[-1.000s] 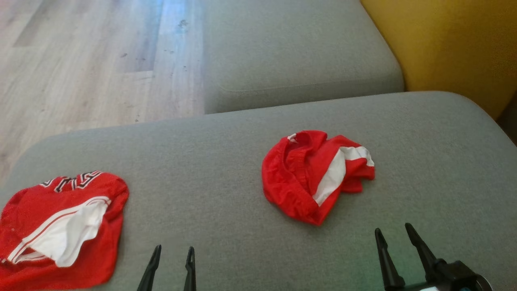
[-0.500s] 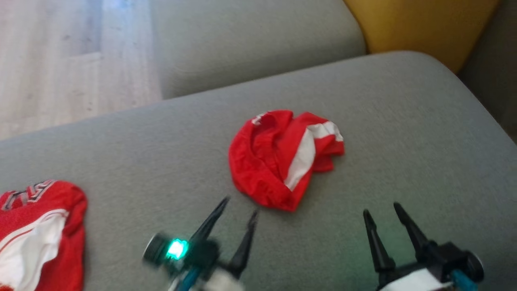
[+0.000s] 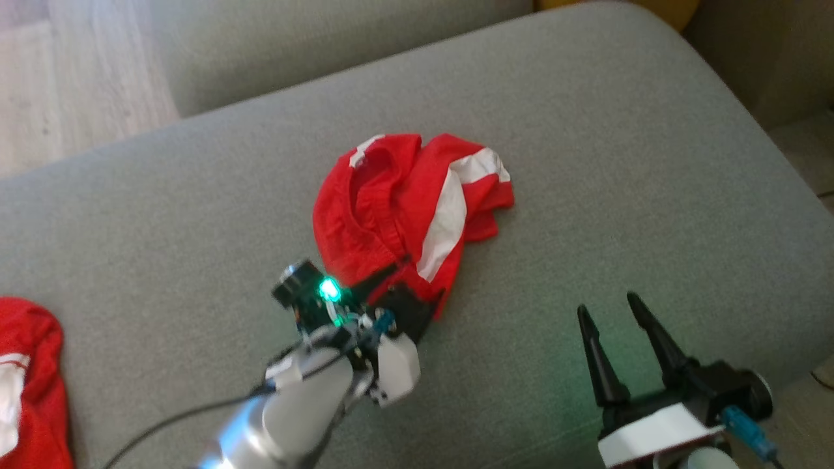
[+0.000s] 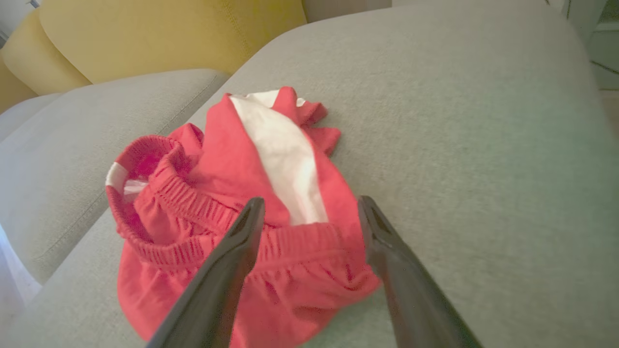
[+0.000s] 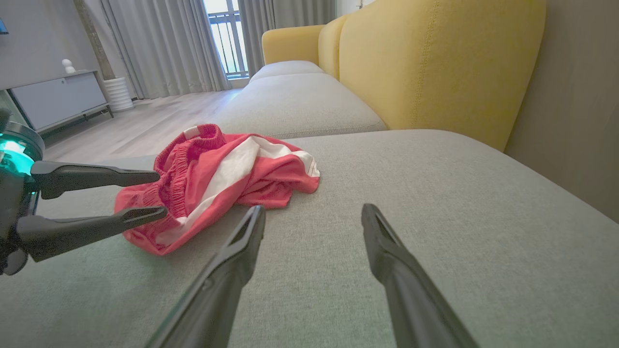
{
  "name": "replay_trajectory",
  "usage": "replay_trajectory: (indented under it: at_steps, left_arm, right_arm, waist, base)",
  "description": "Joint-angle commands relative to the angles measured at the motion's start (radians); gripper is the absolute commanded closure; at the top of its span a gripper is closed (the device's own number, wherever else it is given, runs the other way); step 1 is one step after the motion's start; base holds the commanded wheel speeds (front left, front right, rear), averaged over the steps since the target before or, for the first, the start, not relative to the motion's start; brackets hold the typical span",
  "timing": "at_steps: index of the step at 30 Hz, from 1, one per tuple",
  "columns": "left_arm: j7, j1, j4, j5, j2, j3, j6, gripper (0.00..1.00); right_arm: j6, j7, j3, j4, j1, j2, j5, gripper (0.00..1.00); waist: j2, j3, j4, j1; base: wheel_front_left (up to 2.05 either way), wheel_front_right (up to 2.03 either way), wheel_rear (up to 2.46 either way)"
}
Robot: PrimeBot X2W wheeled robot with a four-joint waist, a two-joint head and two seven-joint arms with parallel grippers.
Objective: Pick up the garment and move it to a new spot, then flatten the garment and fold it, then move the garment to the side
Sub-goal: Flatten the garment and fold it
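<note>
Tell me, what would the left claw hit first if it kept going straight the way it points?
The red garment, almost at once: the left gripper stands open, fingers either side of its near waistband.

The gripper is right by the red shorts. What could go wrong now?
The open left gripper straddles only the near waistband of the crumpled red shorts, so it might pinch one thin layer and lose it. Its fingers sit low, so they might also snag the grey sofa cushion.
</note>
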Motion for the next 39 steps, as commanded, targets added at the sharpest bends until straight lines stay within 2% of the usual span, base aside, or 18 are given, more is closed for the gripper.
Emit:
replay_trajectory:
  at_steps: [1,13,14,15,16,17,26,31,33,34,39]
  left_arm:
    - [-0.002,-0.067,-0.01,0.014,0.002,0.019,0.011,0.0]
    - [-0.019,-0.195,0.17,0.142,0.01,-0.133,0.001,0.0]
    - [-0.02,-0.198,0.177,0.143,0.009,-0.139,0.0,0.14]
    - [-0.023,-0.2,0.182,0.142,0.009,-0.144,-0.001,0.44]
    - [-0.026,-0.201,0.186,0.14,0.008,-0.147,0.0,0.57]
    - [-0.03,-0.201,0.19,0.136,0.007,-0.148,0.001,1.0]
    - [-0.121,-0.147,0.197,0.016,0.004,-0.086,0.022,1.0]
    - [-0.182,-0.147,0.179,0.013,0.003,-0.102,0.046,1.0]
    - [-0.183,-0.159,0.17,0.009,0.002,-0.113,0.043,0.49]
    - [-0.176,-0.167,0.165,0.011,0.002,-0.122,0.041,0.0]
    - [-0.08,-0.195,0.133,-0.002,0.002,-0.19,0.014,0.0]
  right_arm:
    - [-0.001,-0.004,0.017,-0.034,-0.049,-0.004,0.006,0.0]
    - [-0.001,-0.004,0.009,-0.03,-0.079,0.003,-0.001,0.0]
    - [-0.001,-0.004,0.007,-0.03,-0.079,0.002,-0.001,0.0]
    - [-0.001,-0.004,0.006,-0.03,-0.078,0.001,-0.001,0.0]
    - [-0.001,-0.004,0.005,-0.03,-0.076,0.0,-0.002,0.0]
    - [-0.001,-0.004,0.004,-0.031,-0.074,-0.001,-0.002,0.0]
    - [-0.001,-0.004,0.004,-0.03,-0.061,-0.007,-0.001,0.0]
    - [-0.001,-0.004,0.014,-0.023,-0.059,-0.011,0.0,0.0]
    - [-0.001,-0.004,0.021,-0.021,-0.063,-0.011,0.001,0.0]
    - [-0.001,-0.004,0.026,-0.02,-0.066,-0.011,0.001,0.0]
    - [-0.001,-0.004,0.031,-0.017,-0.071,-0.019,0.006,0.0]
  waist:
    - [0.0,0.027,-0.01,-0.0002]
    - [0.0,0.054,0.018,-0.0002]
    - [0.0,0.051,0.022,-0.0002]
    - [0.0,0.049,0.026,-0.0002]
    - [0.0,0.045,0.031,-0.0002]
    - [0.0,0.042,0.036,-0.0002]
    - [0.0,0.02,0.082,-0.0002]
    - [0.0,0.013,0.098,-0.0002]
    - [0.0,0.012,0.095,-0.0002]
    - [0.0,0.013,0.09,-0.0002]
    - [0.0,0.015,0.058,-0.0002]
  base:
    - [0.0,0.0,0.0]
    - [0.0,0.0,0.0]
    - [0.0,0.0,0.0]
    - [0.0,0.0,0.0]
    - [0.0,0.0,0.0]
    - [0.0,0.0,0.0]
    - [0.0,0.0,0.0]
    - [0.0,0.0,0.0]
    - [0.0,0.0,0.0]
    - [0.0,0.0,0.0]
    - [0.0,0.0,0.0]
